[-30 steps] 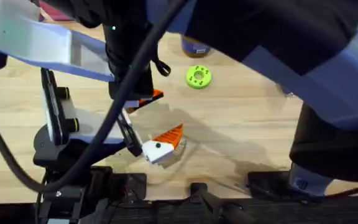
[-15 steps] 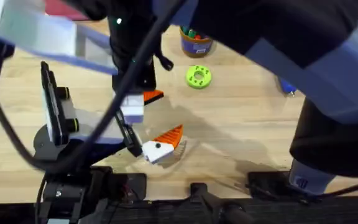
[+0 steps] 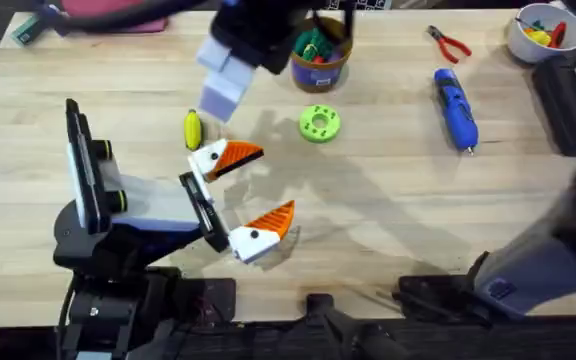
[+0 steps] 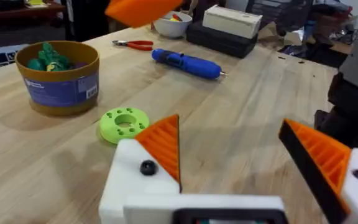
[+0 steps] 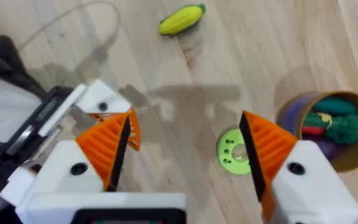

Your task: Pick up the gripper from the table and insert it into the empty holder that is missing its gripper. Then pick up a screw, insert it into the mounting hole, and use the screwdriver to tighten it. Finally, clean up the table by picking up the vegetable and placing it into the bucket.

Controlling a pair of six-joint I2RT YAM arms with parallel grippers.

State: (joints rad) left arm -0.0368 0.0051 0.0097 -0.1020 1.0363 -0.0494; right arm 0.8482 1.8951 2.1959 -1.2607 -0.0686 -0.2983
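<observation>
Near the table's [image 3: 388, 200] far edge, overhead, the vegetable [image 3: 192, 129] lies left of the bucket [image 3: 320, 62], with the screwdriver [image 3: 455, 107] idle toward the right edge. From the left wrist, the left end effector [image 4: 229, 149] is spread, and both white bases [image 4: 138, 180] wear orange wedges [image 4: 163, 143], so the fitting looks done. From the right wrist, the right end effector [image 5: 185, 149] hangs spread and empty. Cleanup seems next: descend and pinch the vegetable.

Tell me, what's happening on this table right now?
Two robot arms work at a light wooden table. The left gripper sits low, open, with ribbed orange wedge tips on both white finger bases. The right gripper hovers open and empty near the small yellow toy vegetable, which is not yet in the brown-rimmed, blue-banded bucket. The blue cylindrical screwdriver lies untouched.
</observation>
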